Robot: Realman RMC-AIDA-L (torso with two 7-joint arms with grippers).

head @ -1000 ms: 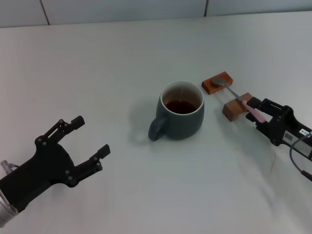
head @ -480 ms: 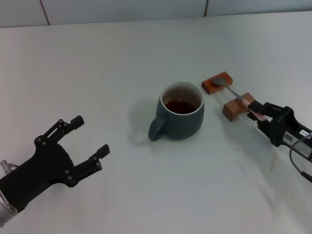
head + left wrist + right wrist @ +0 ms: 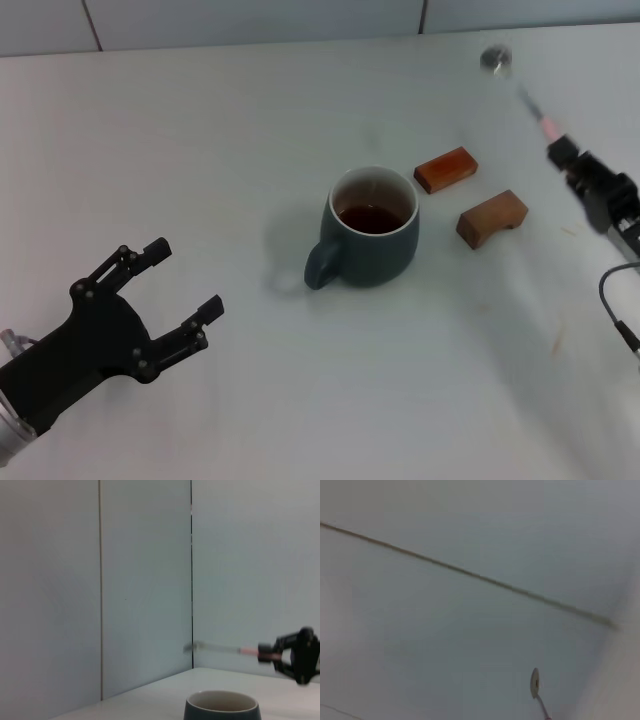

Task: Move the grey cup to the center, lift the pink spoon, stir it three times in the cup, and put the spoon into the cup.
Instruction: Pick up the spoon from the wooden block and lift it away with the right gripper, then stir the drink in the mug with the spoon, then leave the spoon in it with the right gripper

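The grey cup (image 3: 368, 240) stands at the table's middle with dark reddish-brown liquid inside and its handle toward my left; its rim also shows in the left wrist view (image 3: 222, 706). My right gripper (image 3: 562, 152) is shut on the pink spoon (image 3: 530, 105) and holds it in the air at the far right, metal bowl pointing away. The spoon also shows in the left wrist view (image 3: 225, 649) above the cup, and its bowl shows in the right wrist view (image 3: 535, 682). My left gripper (image 3: 185, 285) is open and empty at the near left.
Two brown wooden blocks (image 3: 445, 169) (image 3: 491, 218) lie right of the cup on the white table (image 3: 200, 150). A tiled wall (image 3: 250, 20) runs along the far edge.
My right gripper has lifted the pink spoon off the two wooden blocks and raised it up and toward the far right. The cup and my left arm have not moved.
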